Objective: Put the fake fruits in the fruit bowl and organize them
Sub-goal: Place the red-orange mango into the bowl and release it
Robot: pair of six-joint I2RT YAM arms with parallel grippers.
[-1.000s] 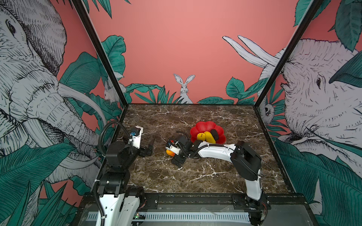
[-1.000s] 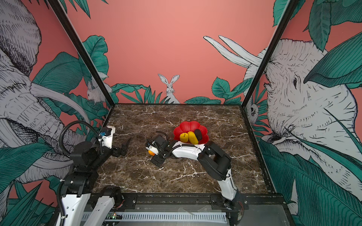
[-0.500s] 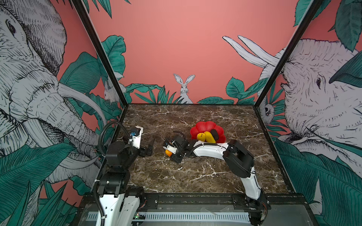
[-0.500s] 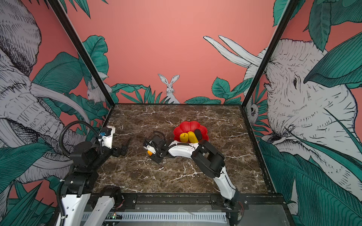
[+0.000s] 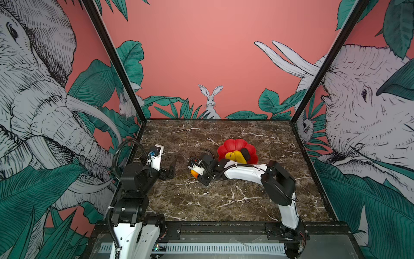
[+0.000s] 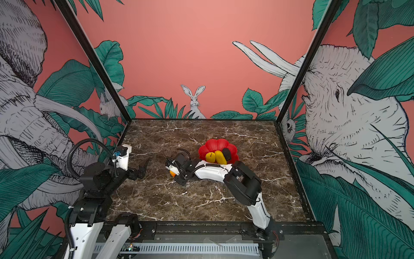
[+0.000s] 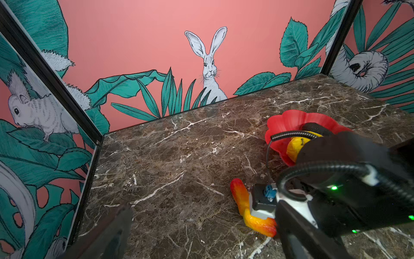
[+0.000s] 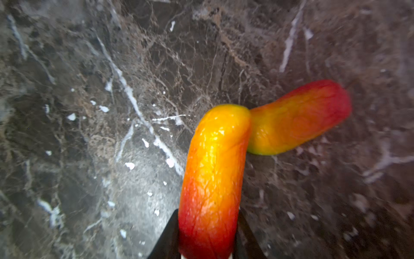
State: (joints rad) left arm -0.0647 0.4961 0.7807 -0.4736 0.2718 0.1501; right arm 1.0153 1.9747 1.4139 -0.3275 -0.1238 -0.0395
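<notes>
The right gripper [image 8: 207, 237] fingers are closing onto a red-orange fruit [image 8: 212, 170] on the worktop [image 5: 224, 201], readying its transfer to the bowl [image 5: 237, 144]; the left gripper [image 5: 171, 169] fingers are spread.

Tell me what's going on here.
The right gripper grips one red-orange-yellow elongated plastic fruit on the brown marble table; a second such fruit lies touching its end. The red flower-shaped bowl holds a round yellow stemmed fruit, a yellow oblong fruit and a black oval fruit. The left gripper sits open and empty.
</notes>
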